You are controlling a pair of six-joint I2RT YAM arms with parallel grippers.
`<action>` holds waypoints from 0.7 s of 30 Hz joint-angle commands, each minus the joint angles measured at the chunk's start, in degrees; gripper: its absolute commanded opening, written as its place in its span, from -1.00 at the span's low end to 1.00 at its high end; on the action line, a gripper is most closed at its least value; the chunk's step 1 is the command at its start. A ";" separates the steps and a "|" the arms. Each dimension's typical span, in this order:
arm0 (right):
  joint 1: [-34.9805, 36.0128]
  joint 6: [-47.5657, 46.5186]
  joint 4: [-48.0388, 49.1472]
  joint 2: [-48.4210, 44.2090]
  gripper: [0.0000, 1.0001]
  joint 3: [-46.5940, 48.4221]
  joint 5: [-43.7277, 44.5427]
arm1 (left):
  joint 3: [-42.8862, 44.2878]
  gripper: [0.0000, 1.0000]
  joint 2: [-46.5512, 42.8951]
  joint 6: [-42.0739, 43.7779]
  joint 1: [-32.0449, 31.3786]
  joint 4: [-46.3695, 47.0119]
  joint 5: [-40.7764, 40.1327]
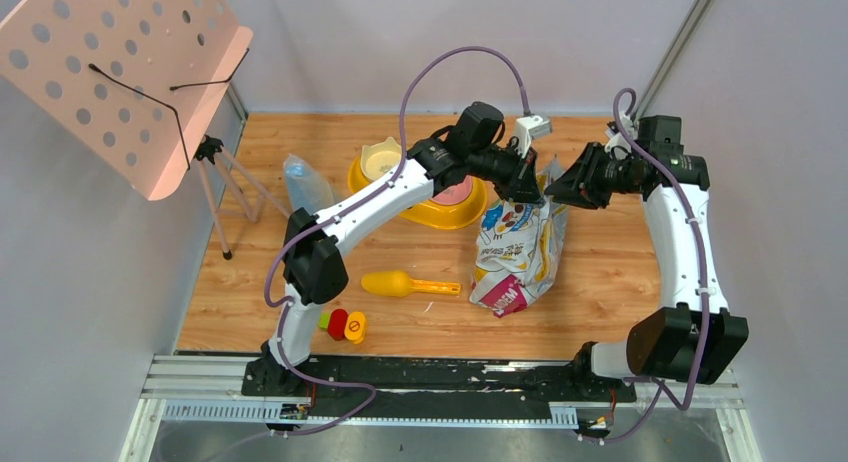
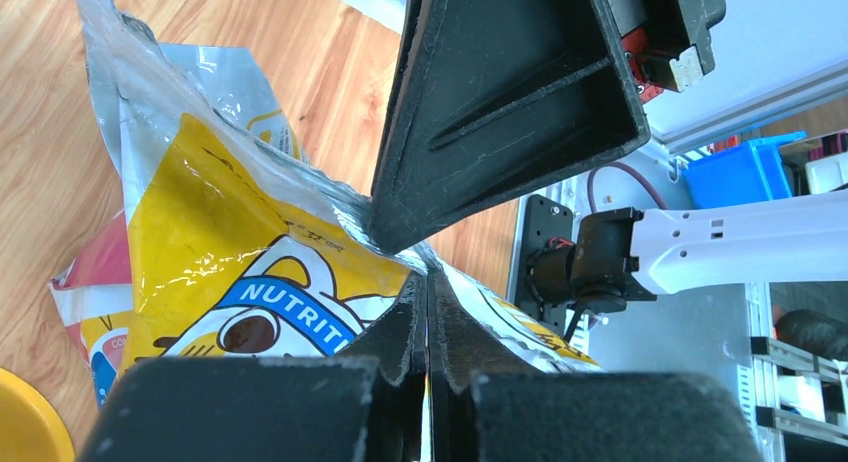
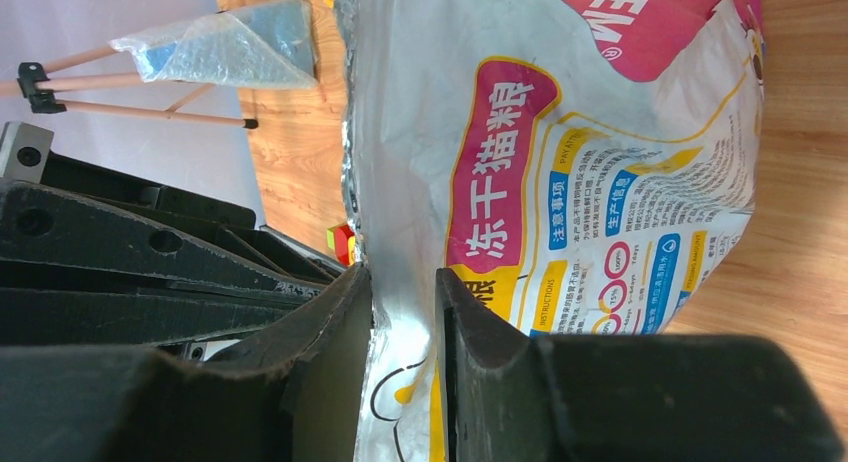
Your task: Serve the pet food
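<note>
Printed foil bag (image 1: pixel 515 252) upright mid-table, right of the yellow bowl (image 1: pixel 445 218), left gripper (image 2: pixel 427 282) clenched on its top edge, right gripper's fingers astride the same rim just beside it, pet food hidden from every view, yellow scoop (image 1: pixel 400 283) lying nearer, to the left.

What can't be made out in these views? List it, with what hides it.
Pet food: no pellets show in any view; the foil bag hides its contents.
Bag mouth: top view, covered by the left gripper and right gripper.
Yellow bowl: top view, partly behind the left arm.
Right gripper's hold: right wrist view, foil fills the finger gap; clamped or not, unclear.
</note>
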 commanded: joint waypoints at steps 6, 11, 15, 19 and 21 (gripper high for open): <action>7.43 -6.61 -3.89 -1.13 -0.45 4.64 20.00 | 2.05 -1.00 -1.16 1.43 -1.01 1.03 -0.61; 7.56 -8.14 -6.06 -2.02 -0.53 4.75 24.95 | 3.12 -1.00 -1.36 1.70 -1.15 -0.40 -5.09; 7.61 -8.06 -6.10 -2.49 -0.55 4.19 24.09 | 3.19 -1.00 -1.83 1.63 -1.29 -2.05 -9.17; 7.58 -8.22 -6.04 -2.61 -0.59 4.49 24.85 | 3.06 -1.00 -2.32 1.50 -1.31 -3.18 -11.55; 7.55 -8.16 -6.05 -2.80 -0.60 4.68 24.49 | 2.91 -1.00 -2.65 1.38 -1.39 -3.52 -13.41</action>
